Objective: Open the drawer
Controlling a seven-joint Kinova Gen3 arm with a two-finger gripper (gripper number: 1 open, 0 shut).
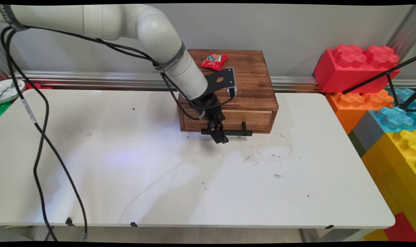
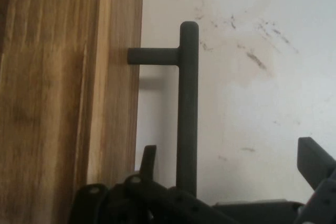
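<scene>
The jaws are spread, and the black bar handle (image 2: 187, 108) is seen between the fingers (image 2: 314, 157) of the gripper (image 1: 219, 133) at the drawer front (image 1: 228, 120) of the wooden box (image 1: 252, 85). A red snack packet (image 1: 214, 61) is set on the box top, in full view near the camera mount. Stacked toy blocks (image 1: 357, 67) are placed beside the table (image 1: 160, 178), and a dish (image 1: 9, 90) is cut off at the left.

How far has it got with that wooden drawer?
Done: the gripper is down at the drawer's black handle. In hand: its open fingers straddle the bar, not yet closed on it. Left: the drawer looks shut, so any pulling lies ahead. The red packet lies on the box.
</scene>
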